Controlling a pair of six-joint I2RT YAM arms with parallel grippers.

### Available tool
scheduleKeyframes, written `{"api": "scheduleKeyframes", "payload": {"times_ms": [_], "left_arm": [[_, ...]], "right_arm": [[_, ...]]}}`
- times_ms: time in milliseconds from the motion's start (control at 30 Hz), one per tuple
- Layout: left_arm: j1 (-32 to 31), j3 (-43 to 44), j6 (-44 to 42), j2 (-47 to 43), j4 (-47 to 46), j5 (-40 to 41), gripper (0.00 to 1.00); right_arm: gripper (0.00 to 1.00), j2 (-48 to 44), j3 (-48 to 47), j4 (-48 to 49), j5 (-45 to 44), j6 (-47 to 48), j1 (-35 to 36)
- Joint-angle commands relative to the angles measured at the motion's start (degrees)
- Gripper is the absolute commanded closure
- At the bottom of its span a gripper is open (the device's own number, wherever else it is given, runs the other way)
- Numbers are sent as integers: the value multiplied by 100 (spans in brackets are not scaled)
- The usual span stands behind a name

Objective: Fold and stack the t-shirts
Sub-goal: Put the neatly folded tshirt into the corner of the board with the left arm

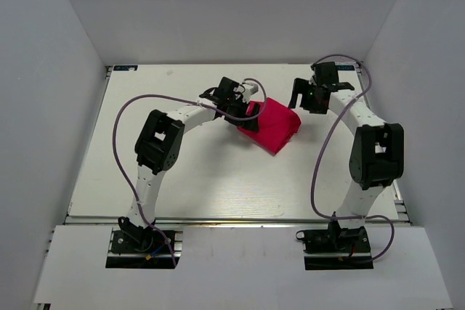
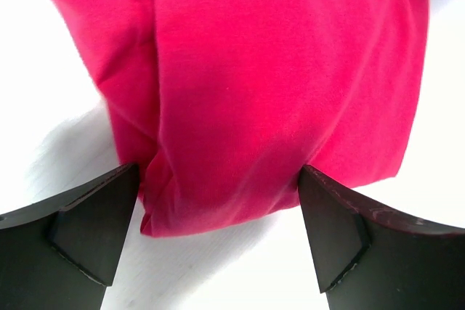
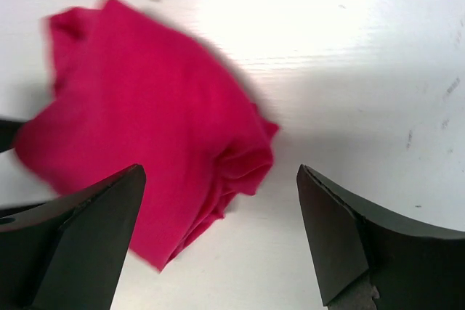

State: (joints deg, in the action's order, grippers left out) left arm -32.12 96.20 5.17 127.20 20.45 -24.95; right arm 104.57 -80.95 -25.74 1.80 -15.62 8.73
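You are nearing the end, it seems: the t-shirt (image 1: pixel 272 127) (only one showing) is lying folded small, with the left gripper (image 1: pixel 245 112) at its 10 o'clock and the right gripper (image 1: pixel 299 99) at its 2 o'clock both keeping jaws apart.

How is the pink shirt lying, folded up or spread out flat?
Folded up. The shirt is a small bundle, no sleeves spread out, and layered edges show in the right wrist view.

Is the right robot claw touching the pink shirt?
Apart. The right gripper is held well above the table, clear of the t-shirt. Its jaws are open.
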Motion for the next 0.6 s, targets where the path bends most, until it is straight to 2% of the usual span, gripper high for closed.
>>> {"api": "scheduleKeyframes", "payload": {"times_ms": [0, 100, 167, 267, 467, 567], "left_arm": [[-5, 303, -130, -581, 276, 560, 0], [-5, 566, -130, -792, 346, 807, 0], [-5, 689, -130, -854, 407, 677, 0], [-84, 689, -253, -854, 197, -174, 0], [-365, 689, -428, -583, -14, -896, 0], [-427, 278, -666, -450, -470, -1722, 0]], "right_arm": [[10, -578, -185, 121, 810, 234, 32], [10, -675, -88, 376, 1523, 164, 32], [10, -658, 8, 682, 2014, -2, 23], [10, -465, 70, 1008, 2464, -239, 15], [10, 272, 220, 1720, 2975, -714, -73], [10, 589, 237, 1957, 3159, -837, -205]]}}
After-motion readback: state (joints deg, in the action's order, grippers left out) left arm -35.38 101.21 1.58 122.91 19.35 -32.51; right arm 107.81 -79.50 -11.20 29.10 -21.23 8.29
